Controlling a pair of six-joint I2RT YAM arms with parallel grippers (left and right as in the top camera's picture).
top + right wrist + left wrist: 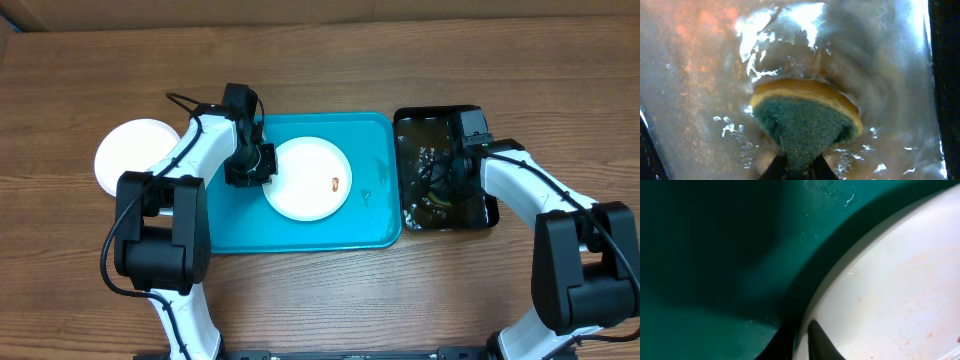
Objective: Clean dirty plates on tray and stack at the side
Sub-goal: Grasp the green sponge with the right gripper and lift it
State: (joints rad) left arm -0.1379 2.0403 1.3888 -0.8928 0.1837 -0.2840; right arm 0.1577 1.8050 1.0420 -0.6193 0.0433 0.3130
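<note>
A white plate (310, 178) with a small reddish-brown smear lies on the turquoise tray (370, 225). My left gripper (262, 166) is shut on the plate's left rim, which shows close up in the left wrist view (890, 285) with the fingers (804, 340) pinching it. Another white plate (135, 155) lies on the table to the left of the tray. My right gripper (447, 172) is in the black tray (440, 122), shut on a yellow and green sponge (805, 120) dipped in water. A plate with a lime-green rim is not in view.
The black tray holds water, with ripples around the sponge. The wooden table (330, 290) surrounds both trays. Water drops lie on the turquoise tray's right part (372, 190).
</note>
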